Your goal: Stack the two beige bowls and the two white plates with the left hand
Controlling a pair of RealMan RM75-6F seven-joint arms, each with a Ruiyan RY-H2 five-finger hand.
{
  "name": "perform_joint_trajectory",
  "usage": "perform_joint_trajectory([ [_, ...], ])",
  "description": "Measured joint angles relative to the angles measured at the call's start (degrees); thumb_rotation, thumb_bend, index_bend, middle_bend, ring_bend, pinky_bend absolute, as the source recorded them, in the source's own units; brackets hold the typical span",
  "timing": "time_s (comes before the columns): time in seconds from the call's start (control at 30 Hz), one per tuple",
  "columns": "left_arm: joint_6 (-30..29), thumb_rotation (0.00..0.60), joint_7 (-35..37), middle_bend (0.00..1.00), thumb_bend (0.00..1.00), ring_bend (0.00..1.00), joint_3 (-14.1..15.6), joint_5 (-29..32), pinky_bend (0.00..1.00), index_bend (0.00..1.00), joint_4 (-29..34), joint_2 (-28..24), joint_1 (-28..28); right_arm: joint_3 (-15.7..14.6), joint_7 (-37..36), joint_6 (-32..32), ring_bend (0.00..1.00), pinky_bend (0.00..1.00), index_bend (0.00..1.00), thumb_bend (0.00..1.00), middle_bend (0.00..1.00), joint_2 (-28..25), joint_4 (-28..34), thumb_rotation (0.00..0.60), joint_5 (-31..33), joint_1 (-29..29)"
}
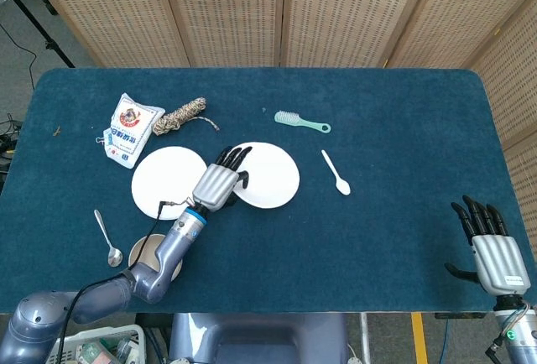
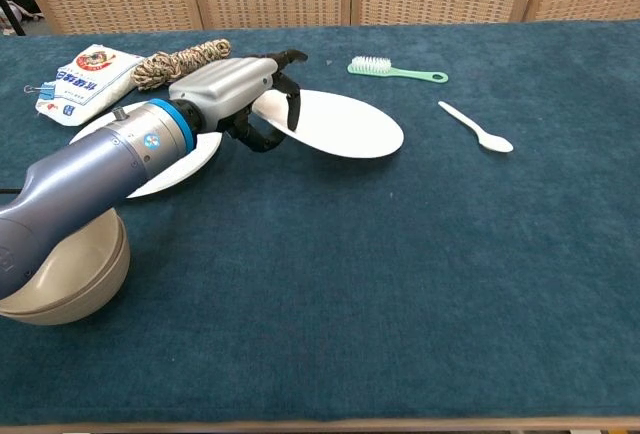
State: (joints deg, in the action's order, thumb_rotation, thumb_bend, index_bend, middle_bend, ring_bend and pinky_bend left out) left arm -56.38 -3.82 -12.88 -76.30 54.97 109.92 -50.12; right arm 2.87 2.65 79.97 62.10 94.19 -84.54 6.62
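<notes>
Right-hand white plate (image 2: 340,124) — near the table's middle, its left edge pinched by the left hand (image 2: 240,89) and raised off the blue cloth (image 2: 420,284), so it sits tilted with its right rim low. Fingers curl over the rim from above, thumb beneath.

Second white plate (image 1: 164,181) — flat on the cloth just left of the first, partly hidden by the left forearm in the chest view.

Beige bowls (image 2: 60,279) — nested one inside the other at the near left edge, under the left arm.

Right hand (image 1: 493,251) — at the near right corner, well apart from everything, fingers straight and slightly spread, holding nothing.

Other items: metal spoon (image 1: 107,238) left of the bowls; white spoon (image 2: 478,128) right of the lifted plate; green brush (image 2: 395,70), rope bundle (image 2: 185,60) and white packet (image 2: 88,76) along the far side.
</notes>
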Motion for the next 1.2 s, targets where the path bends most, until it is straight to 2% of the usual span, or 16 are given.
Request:
perform_joint_trajectory([
  [0.2, -5.09, 0.600, 2.89, 0.00, 0.50, 0.00, -0.91, -2.42, 0.00, 0.89, 0.78, -2.31, 0.49, -0.10, 0.13, 0.26, 0.00, 0.00, 0.02, 0.00, 0.00, -0.03, 0.15, 0.600, -0.26, -0.10],
  [0.43, -9.60, 0.600, 5.37, 0.00, 0.50, 0.00, -1.68, -4.37, 0.00, 0.90, 3.78, -8.26, 2.17, -0.36, 0.74, 0.52, 0.00, 0.00, 0.02, 0.00, 0.00, 0.07, 0.49, 0.600, -0.73, -0.21],
  [0.63, -11.68, 0.600, 6.55, 0.00, 0.50, 0.00, -0.59, -5.13, 0.00, 0.90, 5.60, -12.77, 5.10, -0.56, 1.11, 0.72, 0.00, 0.00, 0.02, 0.00, 0.00, 0.13, 0.80, 0.600, -1.17, -0.28],
  [0.83, -13.64, 0.600, 11.20, 0.00, 0.50, 0.00, 0.11, -4.94, 0.00, 0.90, 4.83, -15.83, 8.10, -0.89, 1.66, 0.94, 0.00, 0.00, 0.02, 0.00, 0.00, 0.26, 1.17, 0.600, -1.76, -0.39],
  [1.2, -15.34, 0.600, 14.84, 0.00, 0.50, 0.00, 2.33, -5.96, 0.00, 0.89, 2.36, -18.40, 11.19, -1.12, 2.50, 0.62, 0.00, 0.00, 0.02, 0.00, 0.00, 0.58, 1.32, 0.600, -1.93, -0.27],
])
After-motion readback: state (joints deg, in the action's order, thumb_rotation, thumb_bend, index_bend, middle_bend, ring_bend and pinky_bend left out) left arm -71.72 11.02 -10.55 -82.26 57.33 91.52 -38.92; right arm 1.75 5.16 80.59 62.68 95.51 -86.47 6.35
